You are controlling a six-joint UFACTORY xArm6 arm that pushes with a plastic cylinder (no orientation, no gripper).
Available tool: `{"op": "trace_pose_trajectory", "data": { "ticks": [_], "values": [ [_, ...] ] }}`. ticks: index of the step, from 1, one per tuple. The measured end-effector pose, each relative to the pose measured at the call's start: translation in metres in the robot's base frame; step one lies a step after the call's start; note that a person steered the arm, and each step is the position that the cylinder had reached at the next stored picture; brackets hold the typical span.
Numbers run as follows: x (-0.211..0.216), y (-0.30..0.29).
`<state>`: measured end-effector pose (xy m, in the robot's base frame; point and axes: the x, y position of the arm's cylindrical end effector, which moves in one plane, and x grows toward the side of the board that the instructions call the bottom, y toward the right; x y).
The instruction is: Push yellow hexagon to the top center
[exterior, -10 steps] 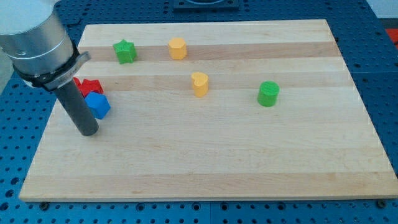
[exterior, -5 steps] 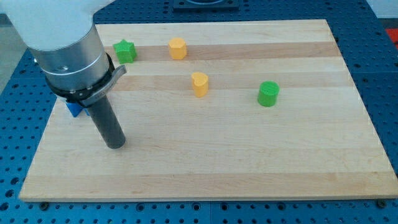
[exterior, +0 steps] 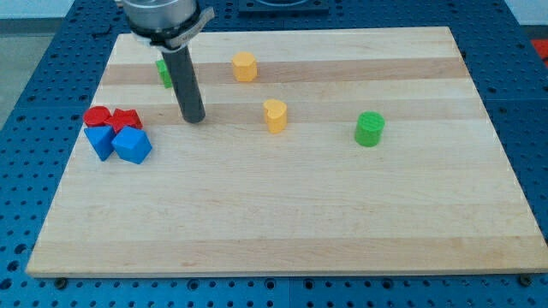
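The yellow hexagon (exterior: 244, 66) stands near the view's top, a little left of centre, on the wooden board (exterior: 291, 222). My tip (exterior: 194, 118) rests on the board below and to the left of the hexagon, about a block's width apart from it and clear of every block. A second yellow block (exterior: 275, 115), heart-like in shape, stands to the right of my tip. The rod partly hides a green star block (exterior: 162, 71) behind it.
A green cylinder (exterior: 369, 128) stands at the view's right of centre. Two red blocks (exterior: 111, 117) and two blue blocks (exterior: 120, 143) cluster at the board's left edge.
The rod has swept from the left side, near the red and blue cluster, up and to the right toward the green star and the yellow hexagon. No block has moved.
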<state>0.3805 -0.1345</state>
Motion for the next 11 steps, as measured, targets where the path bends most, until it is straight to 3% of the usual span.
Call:
{"op": "trace_pose_trajectory", "data": {
  "ticks": [5, 8, 11],
  "values": [
    [-0.085, 0.091],
    [-0.078, 0.059],
    [-0.109, 0.061]
  ]
}}
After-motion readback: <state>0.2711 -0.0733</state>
